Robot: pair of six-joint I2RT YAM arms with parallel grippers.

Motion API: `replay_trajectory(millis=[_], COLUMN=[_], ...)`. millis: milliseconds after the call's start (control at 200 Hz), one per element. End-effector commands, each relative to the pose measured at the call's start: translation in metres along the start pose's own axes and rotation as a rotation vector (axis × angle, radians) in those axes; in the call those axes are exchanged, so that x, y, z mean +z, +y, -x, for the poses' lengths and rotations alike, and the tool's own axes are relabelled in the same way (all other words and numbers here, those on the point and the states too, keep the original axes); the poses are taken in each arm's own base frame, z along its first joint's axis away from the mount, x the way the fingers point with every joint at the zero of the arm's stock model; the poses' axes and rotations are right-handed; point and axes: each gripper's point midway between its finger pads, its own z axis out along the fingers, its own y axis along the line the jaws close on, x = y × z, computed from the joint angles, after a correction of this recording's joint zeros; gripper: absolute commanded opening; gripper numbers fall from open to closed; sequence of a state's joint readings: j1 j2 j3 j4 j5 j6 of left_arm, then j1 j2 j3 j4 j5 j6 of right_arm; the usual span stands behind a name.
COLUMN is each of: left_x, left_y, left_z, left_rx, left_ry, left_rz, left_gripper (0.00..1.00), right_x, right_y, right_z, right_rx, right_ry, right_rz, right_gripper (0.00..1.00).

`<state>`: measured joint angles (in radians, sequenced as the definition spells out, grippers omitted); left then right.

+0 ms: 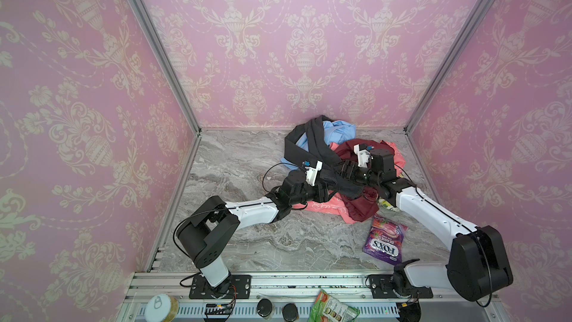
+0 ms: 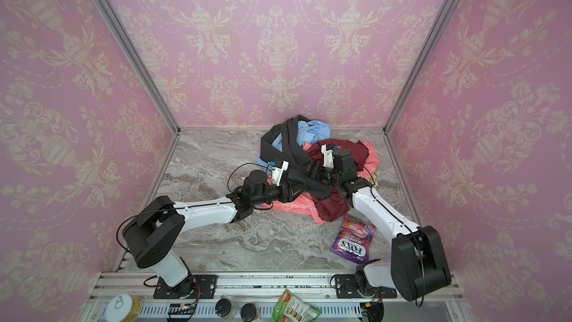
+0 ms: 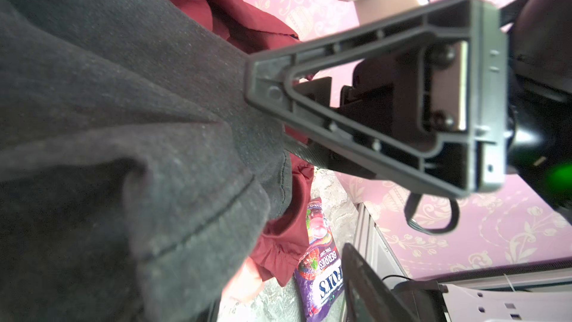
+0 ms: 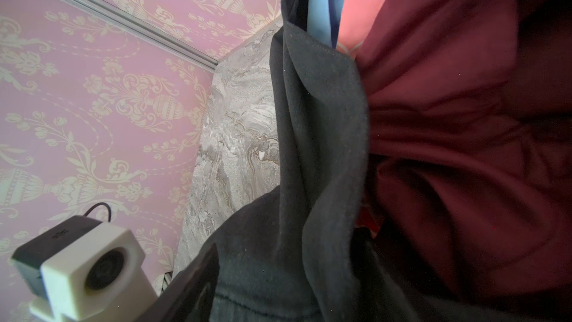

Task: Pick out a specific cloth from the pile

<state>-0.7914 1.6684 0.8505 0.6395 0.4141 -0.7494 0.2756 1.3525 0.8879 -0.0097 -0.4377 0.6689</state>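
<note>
My left claw (image 1: pixel 325 188) and right claw (image 1: pixel 343 170) sit close together over the pile (image 1: pixel 322 207), with the charcoal cloth (image 1: pixel 314 142) between them. Both stand open and neither grips. The cloth runs from the light blue cloth (image 1: pixel 339 130) by the back wall, past the maroon cloth (image 1: pixel 345 150), down between my 2 claws. A Fox's candy bag (image 1: pixel 383 240) lies just in front.

In a top view the cloth (image 1: pixel 312 150) hangs at the spot where the left gripper (image 1: pixel 324 192) and the right gripper (image 1: pixel 346 171) meet. It hides their fingertips, but the jaws of both stand open. The yellow floral cloth (image 1: pixel 383 204) shows only as a scrap behind the right arm, and in the left wrist view the candy bag (image 3: pixel 318 274) is cut off by the picture's edge.
</note>
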Motion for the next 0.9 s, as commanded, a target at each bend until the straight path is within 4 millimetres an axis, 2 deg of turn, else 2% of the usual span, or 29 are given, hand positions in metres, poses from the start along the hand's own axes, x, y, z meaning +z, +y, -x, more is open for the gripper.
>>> replay_trajectory(millis=[0, 195, 225, 385, 565, 610, 625, 695, 796, 896], left_x=[-0.012, -0.03, -0.035, -0.066, -0.105, -0.113, -0.115, -0.125, -0.135, -0.141], left_y=[-0.025, -0.024, -0.013, 0.009, 0.024, 0.026, 0.027, 0.031, 0.033, 0.034], left_z=[0.005, 0.002, -0.007, -0.008, -0.003, -0.003, -0.002, -0.002, 0.0, 0.001], left_rx=[0.065, 0.066, 0.046, -0.008, -0.031, -0.027, -0.026, -0.028, -0.032, -0.031], left_ry=[-0.027, -0.048, -0.039, -0.107, -0.194, -0.206, -0.211, -0.225, -0.238, -0.25], left_rz=[-0.093, -0.078, -0.05, 0.021, 0.106, 0.127, 0.133, 0.16, 0.177, 0.184], left_gripper=[0.62, 0.62, 0.62, 0.6, 0.58, 0.58, 0.58, 0.58, 0.58, 0.58], right_x=[0.006, 0.015, 0.016, 0.023, 0.036, 0.037, 0.038, 0.04, 0.038, 0.031], right_y=[0.006, 0.003, 0.002, -0.008, -0.013, -0.02, -0.013, -0.013, -0.009, 0.004], right_z=[-0.002, -0.015, -0.017, -0.025, -0.035, -0.041, -0.032, -0.031, -0.024, -0.007], right_rx=[-0.089, -0.185, -0.202, -0.321, -0.389, -0.408, -0.418, -0.435, -0.437, -0.45], right_ry=[0.038, 0.11, 0.117, 0.159, 0.185, 0.206, 0.183, 0.185, 0.16, 0.11], right_rz=[-0.03, -0.139, -0.16, -0.312, -0.399, -0.444, -0.443, -0.471, -0.483, -0.485], right_gripper=[0.75, 0.77, 0.77, 0.77, 0.76, 0.74, 0.73, 0.68, 0.5, 0.32])
